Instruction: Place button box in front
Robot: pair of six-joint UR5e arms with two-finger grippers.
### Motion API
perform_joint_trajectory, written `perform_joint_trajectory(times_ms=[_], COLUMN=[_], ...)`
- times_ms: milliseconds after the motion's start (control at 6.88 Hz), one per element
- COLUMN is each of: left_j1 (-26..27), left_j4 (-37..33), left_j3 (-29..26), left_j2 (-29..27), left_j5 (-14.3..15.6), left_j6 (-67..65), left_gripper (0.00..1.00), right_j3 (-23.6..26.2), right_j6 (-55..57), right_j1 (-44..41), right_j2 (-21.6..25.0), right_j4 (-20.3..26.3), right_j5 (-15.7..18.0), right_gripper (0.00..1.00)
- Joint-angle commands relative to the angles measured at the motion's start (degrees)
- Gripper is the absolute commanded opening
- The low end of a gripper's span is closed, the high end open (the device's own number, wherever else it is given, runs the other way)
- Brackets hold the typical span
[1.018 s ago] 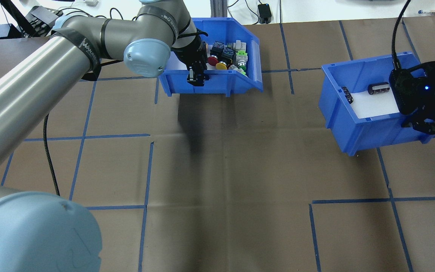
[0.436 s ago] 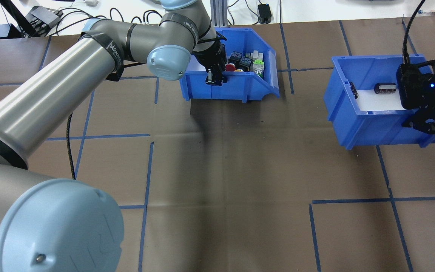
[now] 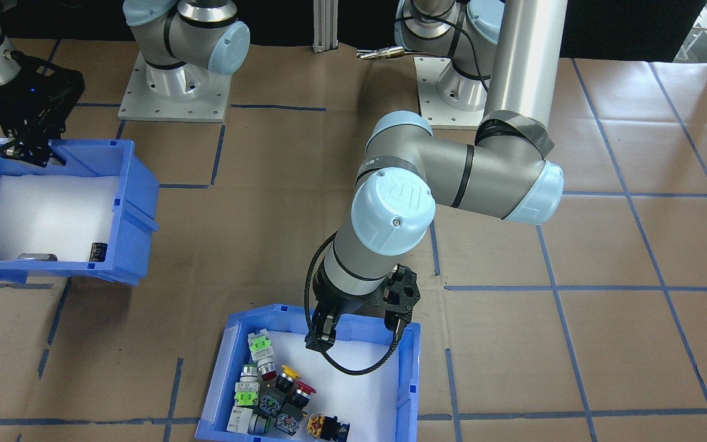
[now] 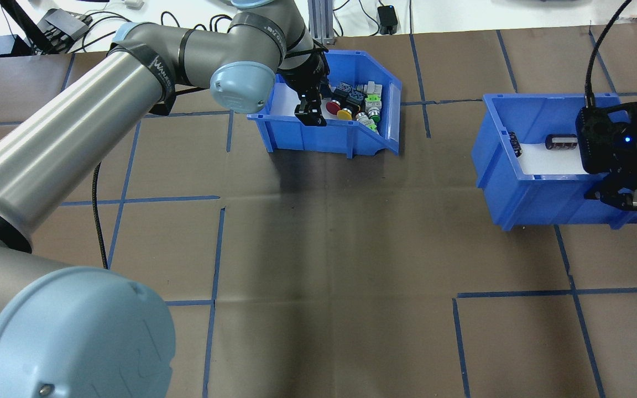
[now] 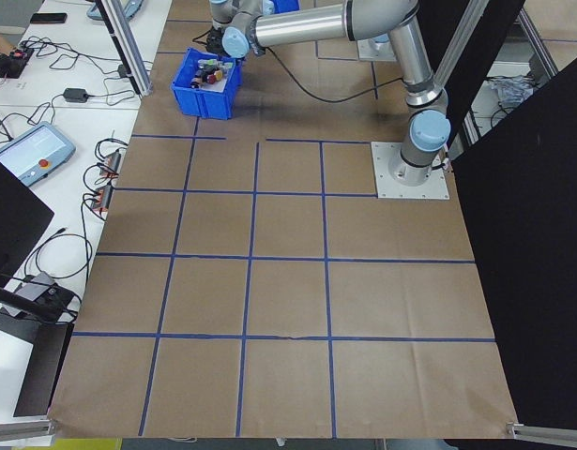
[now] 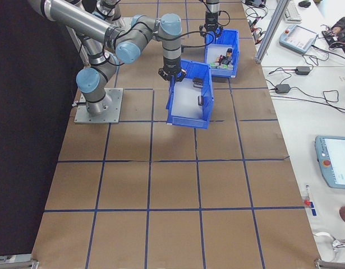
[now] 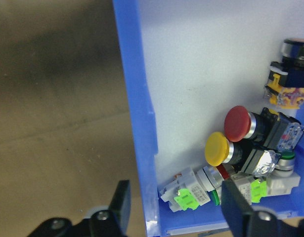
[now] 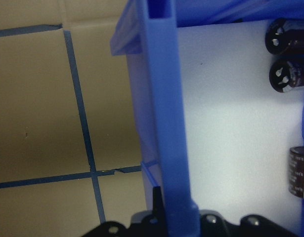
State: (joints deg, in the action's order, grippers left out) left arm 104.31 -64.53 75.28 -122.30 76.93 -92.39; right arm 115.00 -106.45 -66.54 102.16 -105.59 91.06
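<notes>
Two blue bins are held by their near walls. The button box [image 4: 336,134], at upper centre of the overhead view, has been shifted slightly left and its buttons have slid since 0.4 s ago. The left jaws [image 4: 309,113] straddle its wall; in the wrist view a gap shows, so release is judged under way. The right jaws [image 4: 621,198] remain clamped on the second bin [image 4: 539,190].

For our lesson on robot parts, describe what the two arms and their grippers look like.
Both arms are silver-grey metal tubes with pale blue round joint caps; black bands with white lettering ring the joints. The left gripper and right gripper are black, two-fingered. A black cable runs to each wrist, and a blue light glows on the right wrist.
</notes>
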Motion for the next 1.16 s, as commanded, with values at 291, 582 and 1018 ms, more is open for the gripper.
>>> perform_joint_trajectory(times_ms=[291, 582, 1018], left_j1=[-7.3, -10.4, -12.7], left_j4=[-13.9, -20.6, -27.0], left_j3=[0.9, 1.4, 4.3], left_j2=[10.7, 16.0, 24.2], left_j5=[8.7, 9.5, 12.5], left_j6=[19.4, 38.8, 62.5], left_gripper=[0.99, 0.99, 1.00], right_j3=[14.6, 16.1, 12.5], right_j6=[0.2, 3.5, 8.1], right_j1=[-0.9, -4.6, -9.6], right_j2=[15.4, 16.1, 11.8], right_j4=[0.2, -0.1, -0.2], right_j5=[-0.4, -0.7, -0.8], right_gripper=[0.01, 0.01, 0.00])
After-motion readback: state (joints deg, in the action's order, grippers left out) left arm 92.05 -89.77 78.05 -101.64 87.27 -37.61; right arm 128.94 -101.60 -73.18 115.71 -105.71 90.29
